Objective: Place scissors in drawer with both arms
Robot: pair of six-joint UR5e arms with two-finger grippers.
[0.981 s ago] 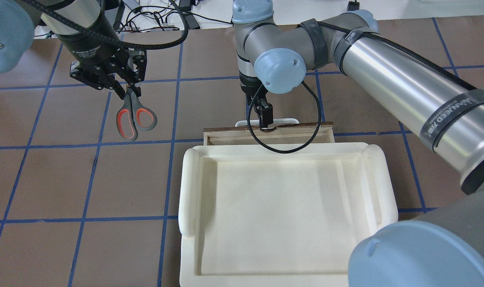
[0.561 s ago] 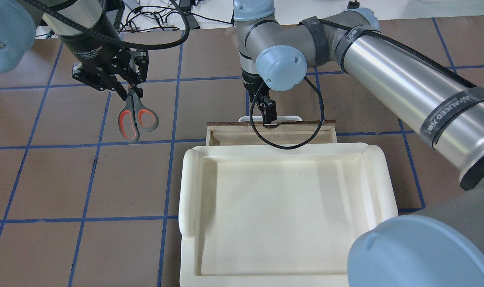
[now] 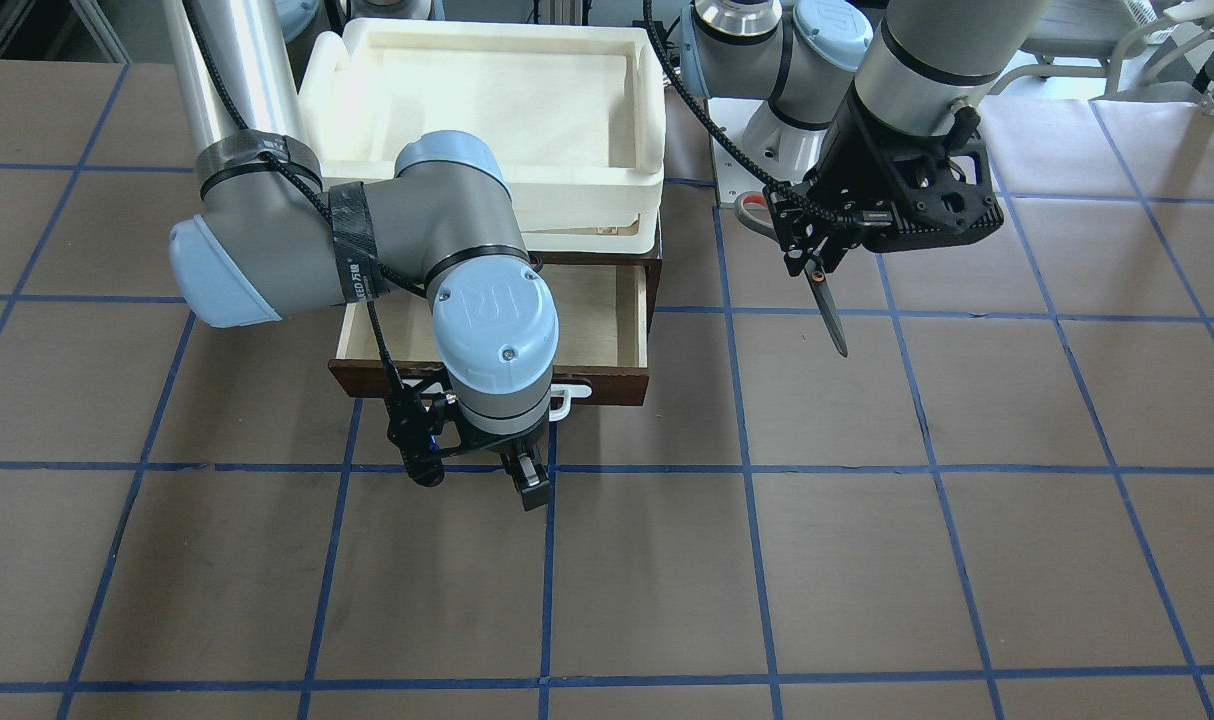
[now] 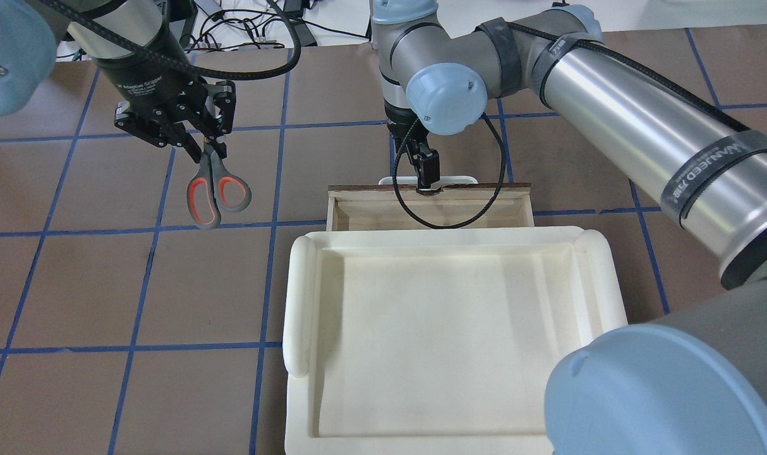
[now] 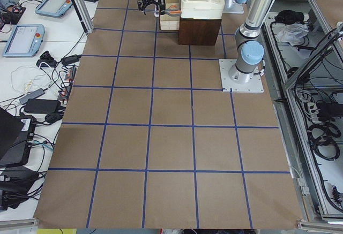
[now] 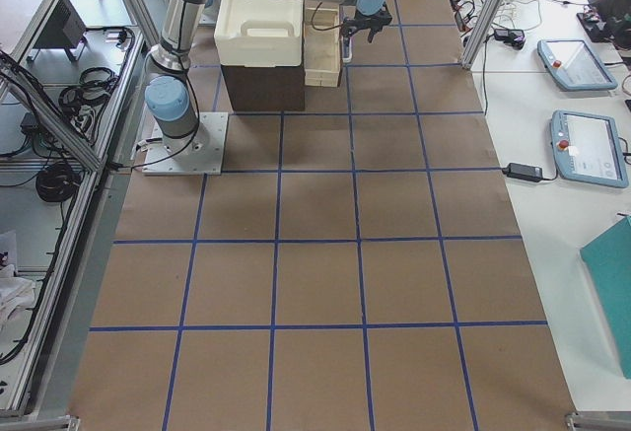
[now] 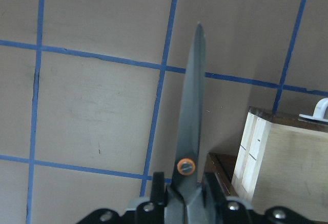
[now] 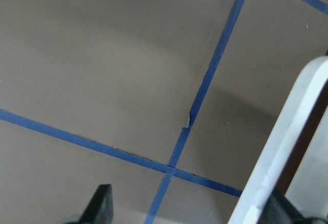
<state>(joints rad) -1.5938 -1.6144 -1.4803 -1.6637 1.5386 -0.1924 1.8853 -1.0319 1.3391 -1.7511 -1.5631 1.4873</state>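
My left gripper [image 4: 201, 146] is shut on the scissors [image 4: 214, 184] near the pivot. They hang above the table left of the drawer, with the grey-and-orange handles toward the robot. In the front view the blades [image 3: 829, 312] point away from the robot below that gripper [image 3: 815, 262]. The left wrist view shows the blades [image 7: 193, 106] and the drawer corner [image 7: 287, 167]. The drawer [image 4: 371, 212] is partly open and shows its pale interior [image 3: 607, 320]. My right gripper [image 4: 425, 172] is open, with one finger against the white handle [image 8: 287, 147].
A cream-white plastic tray [image 4: 301, 297] sits on top of the drawer's cabinet and hides the drawer's rear part from overhead. Blue tape lines grid the brown table. Cables lie beyond the table's far edge [image 4: 244, 31].
The right gripper has moved away from the robot and drawn the drawer front further out. The left gripper has drifted slightly right with the scissors.
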